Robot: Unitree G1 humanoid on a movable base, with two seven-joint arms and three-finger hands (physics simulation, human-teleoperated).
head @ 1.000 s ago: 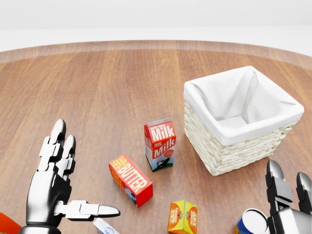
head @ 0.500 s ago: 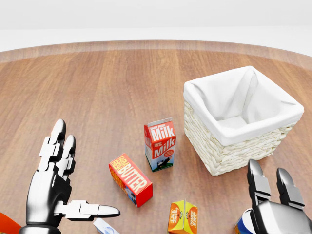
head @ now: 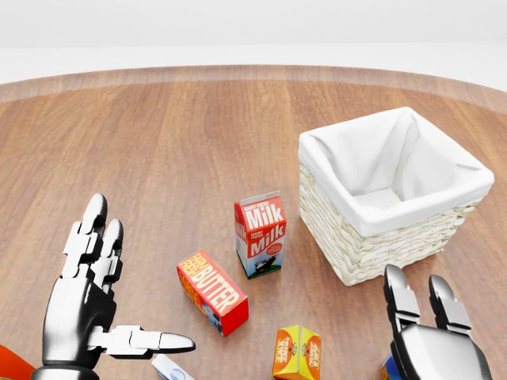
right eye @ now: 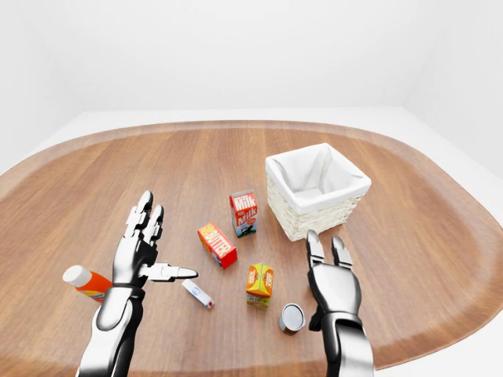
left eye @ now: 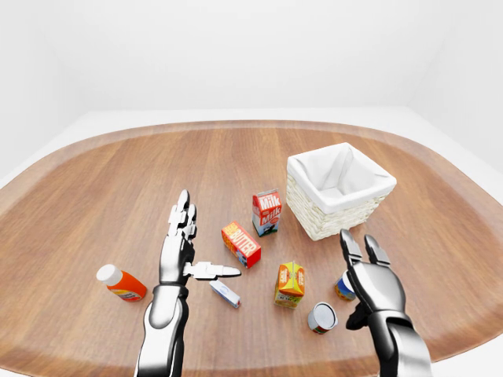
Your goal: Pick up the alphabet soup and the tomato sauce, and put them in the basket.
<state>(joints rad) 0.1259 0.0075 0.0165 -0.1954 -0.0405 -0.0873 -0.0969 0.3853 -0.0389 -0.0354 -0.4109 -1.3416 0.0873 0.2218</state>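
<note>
We see a broad wooden table (left eye: 118, 181) with rounded ends filling most of each view. The largest thing on it is the wicker basket (left eye: 338, 208) with a white cloth lining, standing right of centre in the left-eye view. Our left hand (left eye: 182, 253) hovers over the table left of centre, fingers spread straight up and thumb pointing right, gripping nothing. Our right hand (left eye: 371, 284) is raised at the lower right, fingers apart and open, holding nothing. Behind that hand in the left-eye view a can with a blue and orange label (left eye: 343, 287) stands just beside the palm, partly hidden; we cannot tell which of the two task cans it is. A second can (left eye: 321, 317) lies on its side near it, its pale end toward us, well short of the basket. A milk carton (left eye: 266, 212) stands upright just left of the basket. A butter box (left eye: 241, 243) lies below and left of it. An orange juice carton (left eye: 290, 283) stands near the tipped can. An orange bottle with a white cap (left eye: 120, 283) lies at the far left. A small white packet (left eye: 225, 294) lies just below our left thumb.
</note>
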